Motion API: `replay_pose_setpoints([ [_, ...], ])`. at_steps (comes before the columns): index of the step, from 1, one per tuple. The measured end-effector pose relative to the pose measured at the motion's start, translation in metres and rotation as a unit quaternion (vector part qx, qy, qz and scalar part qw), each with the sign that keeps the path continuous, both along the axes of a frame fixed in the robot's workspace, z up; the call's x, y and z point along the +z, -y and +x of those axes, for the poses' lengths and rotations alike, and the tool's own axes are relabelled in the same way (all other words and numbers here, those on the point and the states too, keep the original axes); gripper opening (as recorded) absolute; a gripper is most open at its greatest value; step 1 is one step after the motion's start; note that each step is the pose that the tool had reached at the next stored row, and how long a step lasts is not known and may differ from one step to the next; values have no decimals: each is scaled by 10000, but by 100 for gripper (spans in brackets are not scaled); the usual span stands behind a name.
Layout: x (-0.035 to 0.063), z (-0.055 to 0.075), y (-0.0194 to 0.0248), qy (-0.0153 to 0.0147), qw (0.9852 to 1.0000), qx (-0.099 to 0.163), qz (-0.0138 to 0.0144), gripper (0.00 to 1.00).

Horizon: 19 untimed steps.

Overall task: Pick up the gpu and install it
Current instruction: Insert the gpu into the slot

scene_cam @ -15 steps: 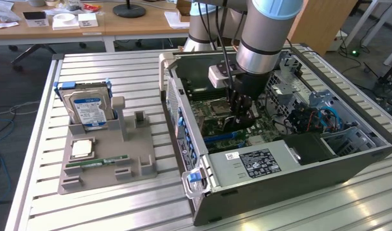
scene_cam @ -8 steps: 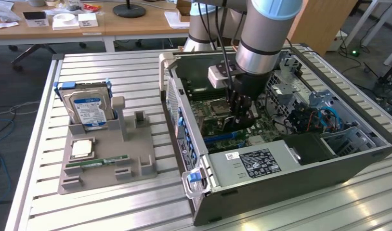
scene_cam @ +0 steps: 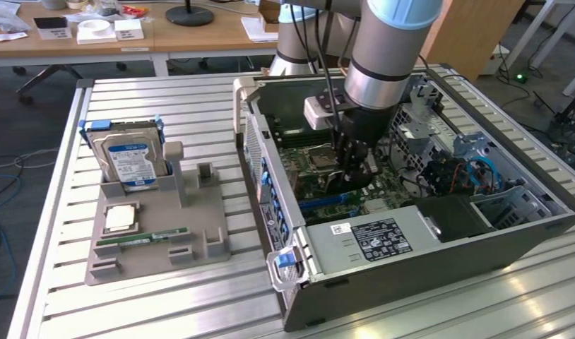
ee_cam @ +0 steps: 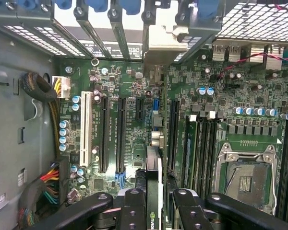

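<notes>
My gripper (scene_cam: 355, 171) reaches down into the open computer case (scene_cam: 391, 247), just over the motherboard (scene_cam: 316, 187). In the wrist view the gripper (ee_cam: 156, 199) is shut on the gpu (ee_cam: 153, 165). The card is seen edge-on, thin and green, between the two black fingers (ee_cam: 132, 211). It runs away from the fingers toward its silver bracket (ee_cam: 165, 45), which sits at the case's rear slot openings. The card hangs over the motherboard (ee_cam: 134, 91) between the long black expansion slots (ee_cam: 121, 134). Whether its edge touches a slot I cannot tell.
A grey tray (scene_cam: 155, 233) at the exterior view's left holds a hard drive (scene_cam: 129, 164), a processor (scene_cam: 120, 217) and a memory stick (scene_cam: 141, 238). Inside the case are the empty CPU socket (ee_cam: 245, 179), the memory slots (ee_cam: 201, 153), cable bundles (ee_cam: 48, 182) and the power supply (scene_cam: 377, 240).
</notes>
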<state>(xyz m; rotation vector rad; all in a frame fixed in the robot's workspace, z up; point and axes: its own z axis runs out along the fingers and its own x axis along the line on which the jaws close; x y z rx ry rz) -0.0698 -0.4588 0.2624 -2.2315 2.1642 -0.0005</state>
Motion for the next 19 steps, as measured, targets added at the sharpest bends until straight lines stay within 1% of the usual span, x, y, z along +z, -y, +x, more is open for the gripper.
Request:
replay_pose_setpoints([
  [19,-13,-91,-7,0,10000,0,-1,26],
])
